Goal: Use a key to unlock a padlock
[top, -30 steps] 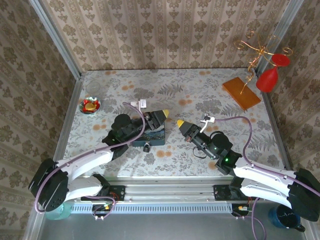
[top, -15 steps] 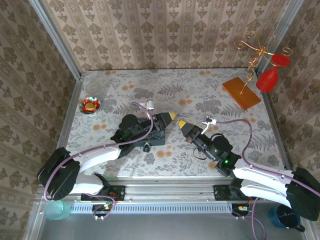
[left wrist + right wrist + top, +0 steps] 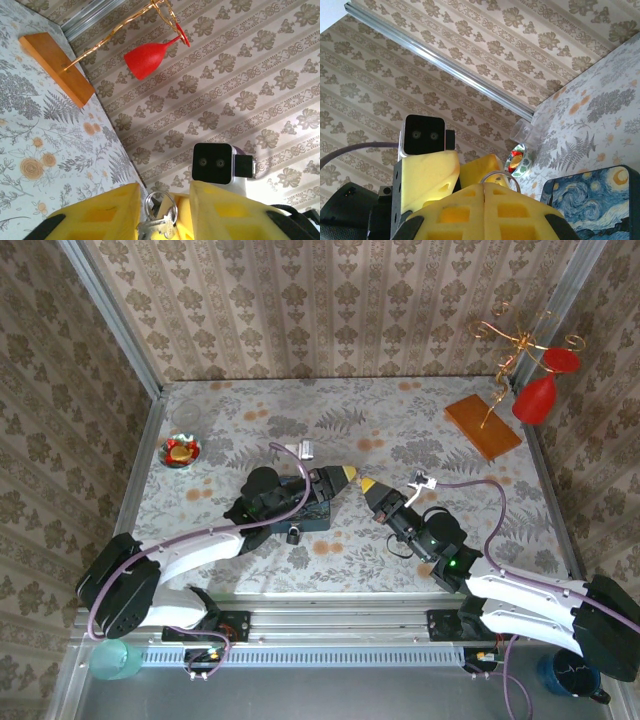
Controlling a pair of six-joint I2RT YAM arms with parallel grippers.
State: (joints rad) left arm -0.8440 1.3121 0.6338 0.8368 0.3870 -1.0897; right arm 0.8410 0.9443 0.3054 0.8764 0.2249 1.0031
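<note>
The left gripper (image 3: 343, 474) and right gripper (image 3: 368, 483) meet tip to tip above the table (image 3: 420, 430), apparently to re-grip the key (image 3: 150, 231) before use. Left fingers (image 3: 120, 205): apart, flanking the key and key ring (image 3: 160, 209); whether they clamp it cannot be told. Right fingers (image 3: 470, 197): pressed together, with the ring just past their tips. The padlock (image 3: 293, 534) hangs on the front of the blue box (image 3: 318, 512), with neither gripper on it.
</note>
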